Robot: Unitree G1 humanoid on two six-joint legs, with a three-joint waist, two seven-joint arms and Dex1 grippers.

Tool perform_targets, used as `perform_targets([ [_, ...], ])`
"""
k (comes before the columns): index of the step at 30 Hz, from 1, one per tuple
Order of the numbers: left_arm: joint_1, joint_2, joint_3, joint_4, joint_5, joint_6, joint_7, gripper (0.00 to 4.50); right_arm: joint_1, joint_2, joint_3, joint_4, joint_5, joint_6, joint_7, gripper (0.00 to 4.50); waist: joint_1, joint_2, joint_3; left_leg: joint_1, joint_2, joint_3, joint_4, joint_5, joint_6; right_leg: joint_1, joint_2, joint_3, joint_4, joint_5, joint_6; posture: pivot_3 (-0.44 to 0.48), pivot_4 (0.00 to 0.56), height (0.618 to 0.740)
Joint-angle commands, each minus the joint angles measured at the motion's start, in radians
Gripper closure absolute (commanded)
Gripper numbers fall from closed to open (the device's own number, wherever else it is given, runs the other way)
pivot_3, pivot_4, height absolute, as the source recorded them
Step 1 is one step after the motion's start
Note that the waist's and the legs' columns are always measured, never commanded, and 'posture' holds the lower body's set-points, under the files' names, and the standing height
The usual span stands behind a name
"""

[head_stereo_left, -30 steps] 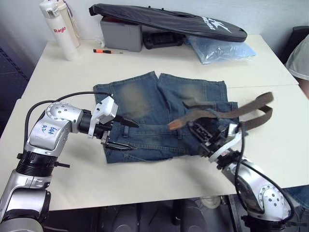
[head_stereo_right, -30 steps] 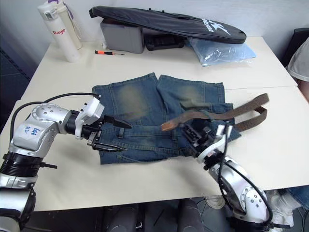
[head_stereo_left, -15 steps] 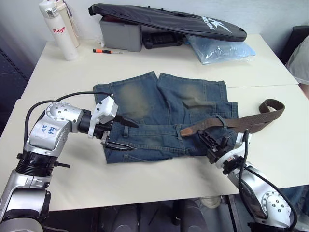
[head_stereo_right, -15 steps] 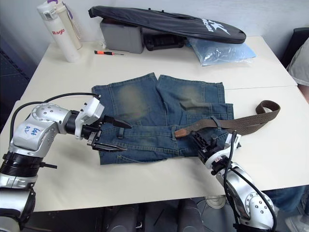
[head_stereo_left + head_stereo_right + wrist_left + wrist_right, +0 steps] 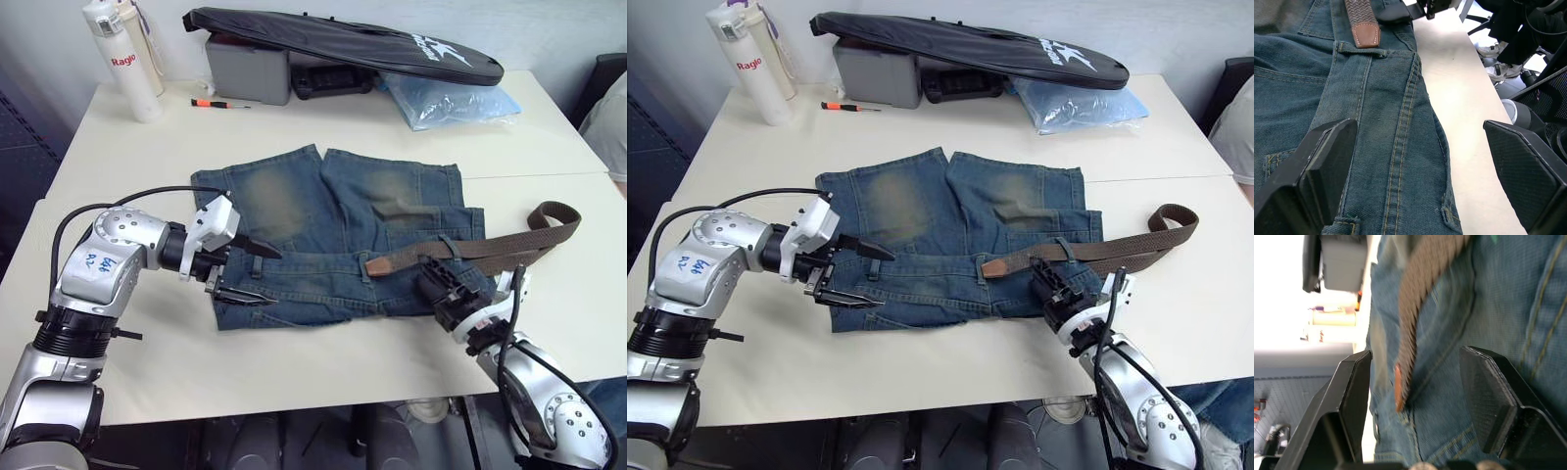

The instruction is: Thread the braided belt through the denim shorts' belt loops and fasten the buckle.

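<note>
The shorts lie flat on the table, waistband toward the robot, legs pointing away. The belt lies across the waistband's right half, its long axis running left-right along the band: the tan tip sits near the middle of the waistband, just short of a loop in the left wrist view, and the rest trails off the shorts to the right, where it folds back in a bend on the bare table. The buckle cannot be made out. The right gripper hovers just on the robot's side of the strap, fingers partly open and empty, the strap lying ahead between them in its wrist view, so this arm is the nearer one to the belt. The left gripper sits over the waistband's left end, fingers wide apart and holding nothing, well apart from the tip. Judging from this, the tip must travel leftward along the band, so the right arm looks better placed to feed it and the left to receive it at the next loop.
</note>
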State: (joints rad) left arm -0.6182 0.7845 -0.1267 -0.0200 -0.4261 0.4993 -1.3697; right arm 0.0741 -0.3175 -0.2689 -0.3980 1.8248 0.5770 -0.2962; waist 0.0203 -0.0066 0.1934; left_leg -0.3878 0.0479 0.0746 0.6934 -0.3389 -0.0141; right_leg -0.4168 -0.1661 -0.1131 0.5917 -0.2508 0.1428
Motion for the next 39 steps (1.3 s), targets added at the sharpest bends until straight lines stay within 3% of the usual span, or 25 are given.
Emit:
perform_targets([
  [1,-0.021,-0.006,0.006,-0.001,0.002,-0.018,-0.005,0.00,-0.038,-0.006,-0.016,-0.003,0.004,-0.008,0.020,1.34,-0.001,0.000,0.000,0.000,0.000,0.000,0.000,0.000,0.000,0.000,0.000,0.000,0.000,0.000,0.000,0.000,0.150,0.740],
  [9,-0.021,-0.001,0.010,-0.001,0.003,-0.022,0.001,0.00,-0.102,0.024,0.004,0.088,-0.053,-0.007,0.021,1.34,0.000,0.000,0.000,0.000,0.000,0.000,0.000,0.000,0.000,0.000,0.000,0.000,0.000,0.000,0.000,0.000,0.150,0.740],
  [15,-0.021,0.002,0.014,0.001,0.005,-0.024,0.007,0.00,-0.127,0.063,-0.014,0.108,-0.073,-0.020,0.027,3.92,0.000,0.000,0.000,0.000,0.000,0.001,0.000,0.000,0.000,0.000,0.000,0.000,0.000,0.000,0.000,0.000,0.150,0.740],
  [17,-0.021,0.003,0.016,0.002,0.006,-0.025,0.009,0.00,-0.126,0.066,-0.025,0.102,-0.072,-0.025,0.027,4.25,0.000,0.000,0.000,0.000,0.000,0.001,0.000,0.000,0.000,0.000,0.000,0.000,0.000,0.000,0.000,0.000,0.150,0.740],
  [23,-0.020,-0.003,0.044,-0.002,-0.014,0.000,0.049,0.00,-0.135,0.043,-0.090,0.071,-0.098,-0.054,0.053,4.25,0.001,0.000,0.000,0.000,0.000,0.001,0.000,0.000,0.000,0.000,0.000,0.000,0.000,0.000,0.000,0.000,0.150,0.740],
  [39,-0.029,-0.005,0.068,-0.012,-0.026,0.022,0.089,0.00,-0.130,0.098,0.026,0.066,-0.457,-0.060,0.272,4.25,0.000,0.000,0.000,0.000,0.000,0.001,0.000,0.000,0.000,-0.001,0.000,0.001,0.000,0.000,0.000,0.000,0.150,0.740],
])
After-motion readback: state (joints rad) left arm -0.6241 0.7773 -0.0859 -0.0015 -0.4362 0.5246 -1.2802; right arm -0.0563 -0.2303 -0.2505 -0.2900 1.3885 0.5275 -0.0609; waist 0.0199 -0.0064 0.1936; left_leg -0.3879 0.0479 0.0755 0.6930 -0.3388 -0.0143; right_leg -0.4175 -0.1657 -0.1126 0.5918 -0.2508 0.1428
